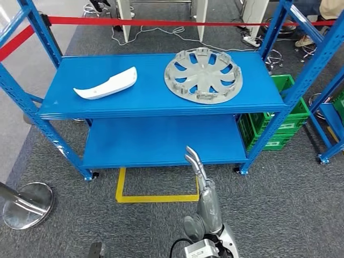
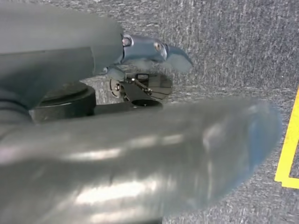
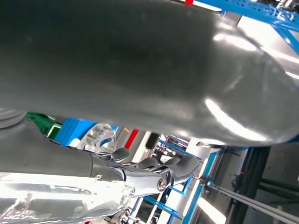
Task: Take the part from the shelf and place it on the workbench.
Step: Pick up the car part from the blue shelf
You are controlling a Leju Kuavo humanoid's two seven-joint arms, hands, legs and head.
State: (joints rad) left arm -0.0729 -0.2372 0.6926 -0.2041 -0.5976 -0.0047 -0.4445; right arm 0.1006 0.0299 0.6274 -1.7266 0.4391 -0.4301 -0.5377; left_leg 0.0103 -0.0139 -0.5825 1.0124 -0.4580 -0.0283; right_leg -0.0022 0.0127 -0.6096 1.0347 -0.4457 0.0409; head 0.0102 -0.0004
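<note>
Nearest you, the right hand [image 1: 201, 183] is raised in front of the shelf [image 1: 162, 102], fingers stretched forward and a little apart, holding nothing. You can see the silver wheel cover [image 1: 203, 75] lying flat on the shelf's top board, right of a white curved part [image 1: 106, 86]. Your left hand [image 2: 151, 51] hangs above the grey carpet [image 2: 229, 42], its fingers loose and bare.

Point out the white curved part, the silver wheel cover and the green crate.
white curved part [image 1: 106, 86], head view, middle of its curved body.
silver wheel cover [image 1: 203, 74], head view, its hub.
green crate [image 1: 284, 82], head view, far rim.
</note>
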